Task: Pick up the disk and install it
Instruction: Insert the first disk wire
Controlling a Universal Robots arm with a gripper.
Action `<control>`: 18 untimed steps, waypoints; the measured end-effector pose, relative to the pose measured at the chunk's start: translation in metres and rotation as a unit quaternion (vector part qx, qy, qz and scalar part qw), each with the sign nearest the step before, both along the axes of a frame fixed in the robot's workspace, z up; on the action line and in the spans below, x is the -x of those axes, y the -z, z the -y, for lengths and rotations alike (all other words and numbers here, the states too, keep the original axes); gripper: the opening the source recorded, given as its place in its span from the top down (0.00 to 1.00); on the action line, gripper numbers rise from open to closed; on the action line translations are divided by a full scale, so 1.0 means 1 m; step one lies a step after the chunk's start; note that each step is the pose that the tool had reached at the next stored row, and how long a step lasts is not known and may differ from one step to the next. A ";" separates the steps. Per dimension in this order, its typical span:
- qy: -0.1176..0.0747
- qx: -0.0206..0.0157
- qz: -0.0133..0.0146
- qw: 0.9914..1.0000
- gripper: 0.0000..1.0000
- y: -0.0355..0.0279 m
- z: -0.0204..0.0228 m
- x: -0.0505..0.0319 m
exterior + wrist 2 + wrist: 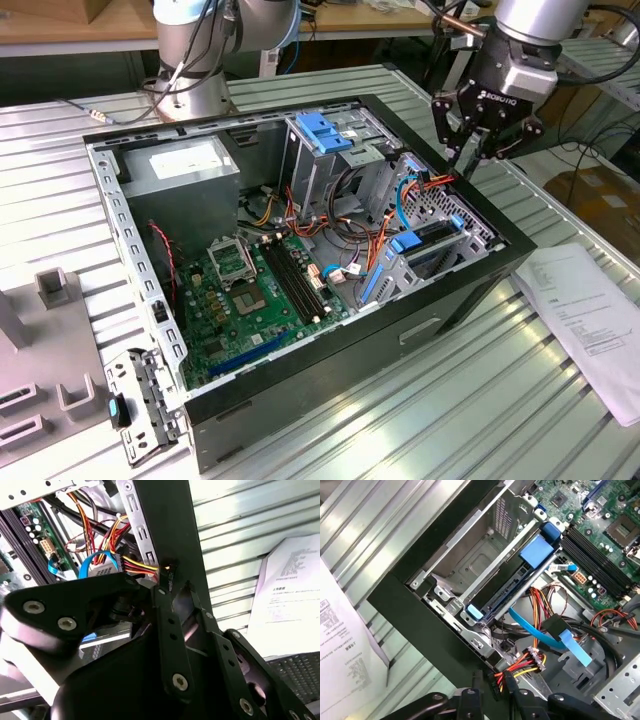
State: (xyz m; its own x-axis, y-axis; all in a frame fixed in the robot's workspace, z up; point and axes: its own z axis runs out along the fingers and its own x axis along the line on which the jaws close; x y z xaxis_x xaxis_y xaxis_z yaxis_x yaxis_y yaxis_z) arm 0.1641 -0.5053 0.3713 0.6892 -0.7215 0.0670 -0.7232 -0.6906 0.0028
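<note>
Exterior view: disk [432, 248] lies inside computer case [330, 392].

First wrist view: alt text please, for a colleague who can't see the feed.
The disk, framed in blue, sits on edge in a metal drive bay of the open computer case. The tool hangs close to the case wall, by a red-and-yellow wire bundle. A printed sheet lies on the ribbed table outside the case.

Your arm [195, 60] is silver-grey, round-bodied, w/ light-blue joint caps & loose cables alongside. Your gripper [470, 158] is matte black w/ white lettering & silver screw heads along its links.
</note>
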 end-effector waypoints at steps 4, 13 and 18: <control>-0.048 0.000 0.000 0.999 0.67 0.0022 0.0000 0.0000; -0.095 0.000 0.000 0.995 0.67 0.0076 0.0000 0.0019; -0.096 0.001 0.000 0.995 0.82 0.0066 0.0000 0.0020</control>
